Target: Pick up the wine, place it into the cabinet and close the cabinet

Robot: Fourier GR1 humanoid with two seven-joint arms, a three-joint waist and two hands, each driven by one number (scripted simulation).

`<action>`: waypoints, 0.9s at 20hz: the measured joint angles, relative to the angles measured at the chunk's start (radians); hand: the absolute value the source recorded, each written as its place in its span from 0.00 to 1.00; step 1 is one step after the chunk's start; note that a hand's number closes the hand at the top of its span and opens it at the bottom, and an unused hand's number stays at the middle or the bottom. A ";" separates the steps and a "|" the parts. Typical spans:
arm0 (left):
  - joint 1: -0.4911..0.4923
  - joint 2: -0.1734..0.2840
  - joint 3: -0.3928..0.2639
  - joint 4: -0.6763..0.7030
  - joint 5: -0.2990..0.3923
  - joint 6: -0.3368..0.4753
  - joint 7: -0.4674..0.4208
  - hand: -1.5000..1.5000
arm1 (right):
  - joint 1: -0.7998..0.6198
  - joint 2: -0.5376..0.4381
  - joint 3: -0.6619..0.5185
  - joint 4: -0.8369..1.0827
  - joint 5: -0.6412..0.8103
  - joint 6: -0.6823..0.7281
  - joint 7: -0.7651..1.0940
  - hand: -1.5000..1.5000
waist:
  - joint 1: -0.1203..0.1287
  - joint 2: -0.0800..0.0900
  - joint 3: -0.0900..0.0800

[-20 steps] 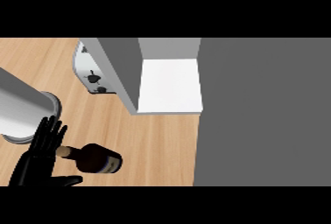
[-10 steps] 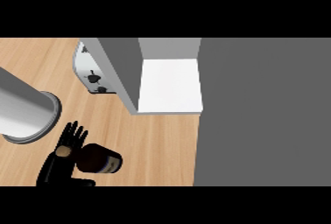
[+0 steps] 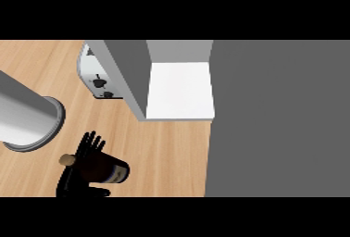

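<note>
The wine bottle (image 3: 103,167) is dark, with a cork at its left end and a pale label at its right end. It sits on the wooden counter (image 3: 164,152) at the lower left. My left hand (image 3: 87,144) is right against it, straight fingers pointing up past its far side and thumb low by the view's edge; the bottle covers the palm. A large grey canister fills the left edge. The cabinet (image 3: 179,90) stands open above and to the right, showing a white shelf. My right hand is out of sight.
A silver toaster (image 3: 96,74) stands on the counter just left of the cabinet's grey side panel (image 3: 126,69). A dark grey surface (image 3: 280,115) fills the whole right side. Bare wood lies between the bottle and the shelf.
My left hand has slid right, from beside the bottle's corked end to directly against the bottle. The bottle has stayed where it was.
</note>
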 measured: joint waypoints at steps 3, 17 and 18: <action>-0.040 -0.001 0.017 0.060 0.017 -0.003 -0.023 0.00 | -0.006 0.014 0.029 -0.003 0.004 -0.019 0.019 0.00 | 0.000 0.000 0.000; -0.174 0.014 0.014 0.284 0.049 -0.110 -0.086 1.00 | 0.046 0.011 0.017 0.002 0.005 0.025 -0.035 0.00 | -0.002 -0.001 0.001; -0.176 0.009 0.006 0.283 0.050 -0.114 -0.079 1.00 | 0.047 0.008 0.009 0.004 0.004 0.029 -0.034 0.00 | -0.001 -0.001 0.001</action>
